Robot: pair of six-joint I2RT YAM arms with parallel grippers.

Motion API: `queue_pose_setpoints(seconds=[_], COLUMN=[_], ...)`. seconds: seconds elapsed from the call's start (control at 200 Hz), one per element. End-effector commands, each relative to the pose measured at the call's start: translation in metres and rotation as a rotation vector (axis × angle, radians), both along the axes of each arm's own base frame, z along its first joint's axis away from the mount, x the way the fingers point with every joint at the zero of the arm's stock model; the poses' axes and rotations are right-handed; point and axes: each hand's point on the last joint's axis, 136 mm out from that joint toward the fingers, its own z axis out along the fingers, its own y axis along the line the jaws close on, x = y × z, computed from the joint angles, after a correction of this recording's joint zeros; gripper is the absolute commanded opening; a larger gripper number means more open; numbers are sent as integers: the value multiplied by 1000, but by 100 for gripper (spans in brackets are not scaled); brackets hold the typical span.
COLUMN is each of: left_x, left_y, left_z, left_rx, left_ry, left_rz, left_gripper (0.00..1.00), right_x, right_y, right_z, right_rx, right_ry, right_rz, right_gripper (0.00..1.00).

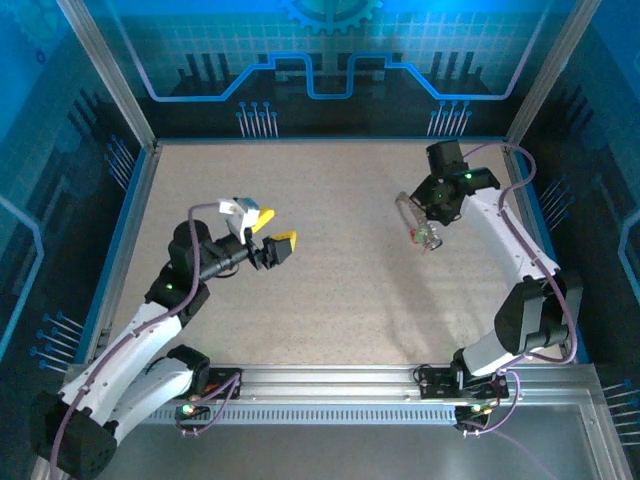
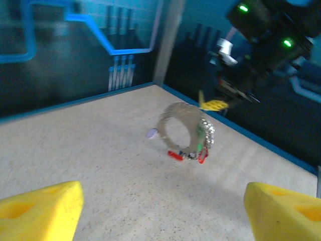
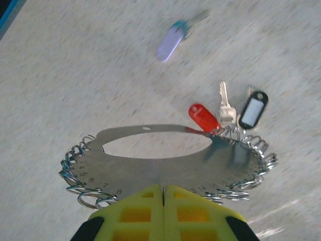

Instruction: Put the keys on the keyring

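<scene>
Right end effector (image 3: 164,194) is clamped shut on the rim of the keyring (image 3: 160,170), a flat metal ring plate with numbered holes and small split rings round its edge. The edge grip leaves the centre hole and most of the split rings exposed. In the top view it sits at about 2 o'clock on the worktop (image 1: 330,300). From the left wrist view it stands roughly on edge, facing the left arm, presumably presented for loading. Hanging off the rim at the ring's 1 o'clock in the right wrist view are a red tag (image 3: 203,117), a silver key (image 3: 224,106) and a black-framed label tag (image 3: 252,110). Loose on the worktop past the ring at 12 o'clock is a lilac tag (image 3: 169,44) with what looks like a teal-headed key (image 3: 184,24) attached, though it's blurred. Left end effector (image 1: 274,231) is at roughly 9 o'clock, above the worktop, pads spread wide and empty, aimed across at the ring. Judgement: the likely next step is the two arms bringing the keyring and the left gripper together. The ring is a thin flat part held by its rim, so a missed or slipped pinch is the risk.
</scene>
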Motion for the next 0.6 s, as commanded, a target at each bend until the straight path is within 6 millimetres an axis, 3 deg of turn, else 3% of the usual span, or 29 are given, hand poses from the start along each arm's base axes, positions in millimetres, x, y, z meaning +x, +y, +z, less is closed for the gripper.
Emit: queue_pose_setpoints(seconds=[0.0, 0.115, 0.245, 0.445, 0.595], left_x=[-17, -20, -18, -8, -10], left_y=[-23, -43, -65, -76, -93], left_z=[-1, -22, -54, -85, -107], left_rx=[70, 147, 203, 90, 131], left_ry=[-163, -180, -142, -119, -114], left_rz=[-110, -140, -143, -84, -121], left_gripper=[81, 73, 66, 63, 65], right_x=[-5, -16, -27, -45, -56], right_y=[42, 84, 118, 151, 170], right_z=[5, 0, -11, -19, -23], right_rx=[116, 151, 178, 205, 222], right_ry=[-25, -18, 8, 26, 44], right_rz=[29, 100, 152, 215, 262], right_gripper=[0, 0, 0, 0, 0])
